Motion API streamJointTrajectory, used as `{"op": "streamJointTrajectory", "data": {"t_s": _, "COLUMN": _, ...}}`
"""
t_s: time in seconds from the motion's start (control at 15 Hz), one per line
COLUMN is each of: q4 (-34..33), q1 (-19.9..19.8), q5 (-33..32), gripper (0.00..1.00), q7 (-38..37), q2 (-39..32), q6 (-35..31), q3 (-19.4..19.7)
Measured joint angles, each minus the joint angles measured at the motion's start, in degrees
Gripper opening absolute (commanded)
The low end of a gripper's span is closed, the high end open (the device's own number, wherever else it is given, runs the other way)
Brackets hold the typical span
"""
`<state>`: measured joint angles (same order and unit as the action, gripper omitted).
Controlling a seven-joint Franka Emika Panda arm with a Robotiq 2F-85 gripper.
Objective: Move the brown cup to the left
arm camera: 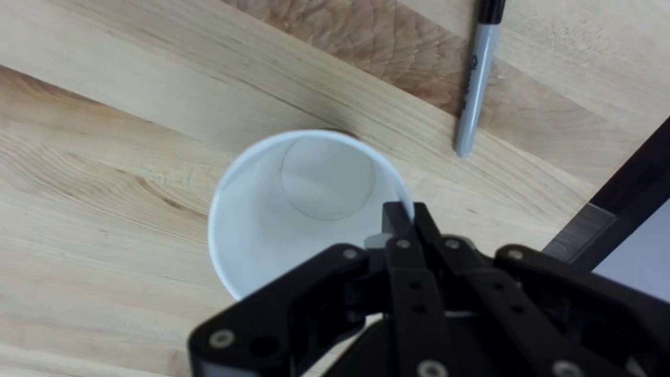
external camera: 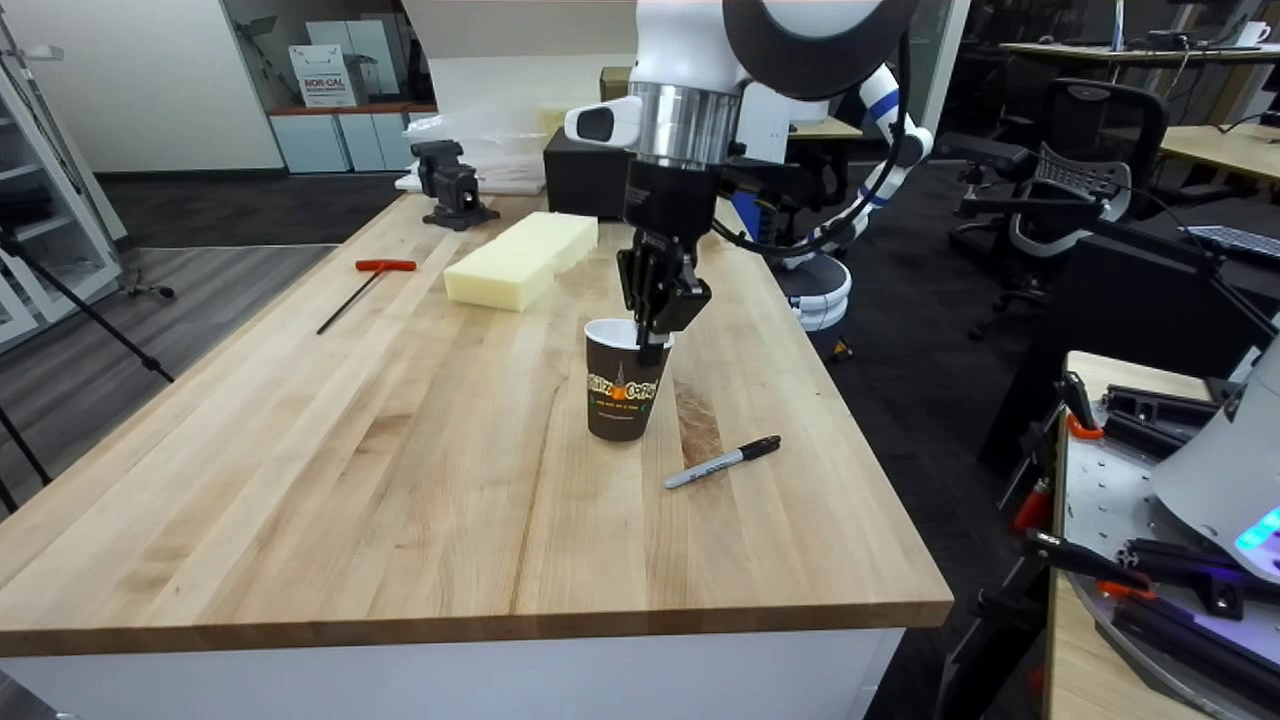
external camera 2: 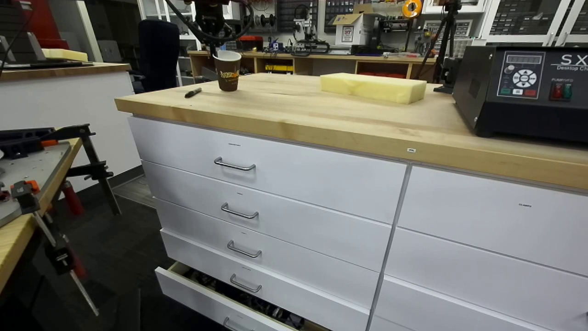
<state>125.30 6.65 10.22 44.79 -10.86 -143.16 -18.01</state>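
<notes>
“Two fingers point(arm camera: 396, 222) of the gripper point(arm camera: 408, 212), wrist view: how disposed?”

“Pressed toward each other, pinching the wall of the brown cup point(external camera: 622, 385) at its pale rim; one finger inside, one outside.”

“Position of the cup?”

“Mouth upward, on or just above the worktop point(external camera: 430, 480) (which of the two cannot be told), nearer the long edge above the drawers point(external camera 2: 298, 170) than the opposite long edge.”

“Next outward?”

“A grey marker point(external camera: 722, 463) with a black cap, just beside the cup, toward the corner where that edge meets the short end.”

“And farther off?”

“In both exterior views, a yellow foam block point(external camera: 520, 262), well apart from the cup and farther from the short end; in an exterior view, a red-handled tool point(external camera: 385, 266) near the opposite long edge, and a black vise point(external camera: 455, 185) near the same edge, beyond the tool.”
</notes>
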Motion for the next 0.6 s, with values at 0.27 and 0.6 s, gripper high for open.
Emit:
{"op": "streamJointTrajectory", "data": {"t_s": 0.27, "q4": 0.8, "q1": 0.5, "q5": 0.0, "gripper": 0.30, "q7": 5.0, "q2": 0.3, "q6": -1.2, "q3": -1.0}}
{"op": "streamJointTrajectory", "data": {"t_s": 0.6, "q4": 0.9, "q1": 0.7, "q5": 2.0, "gripper": 0.61, "q7": 8.2, "q2": 0.3, "q6": -1.4, "q3": -1.3}}
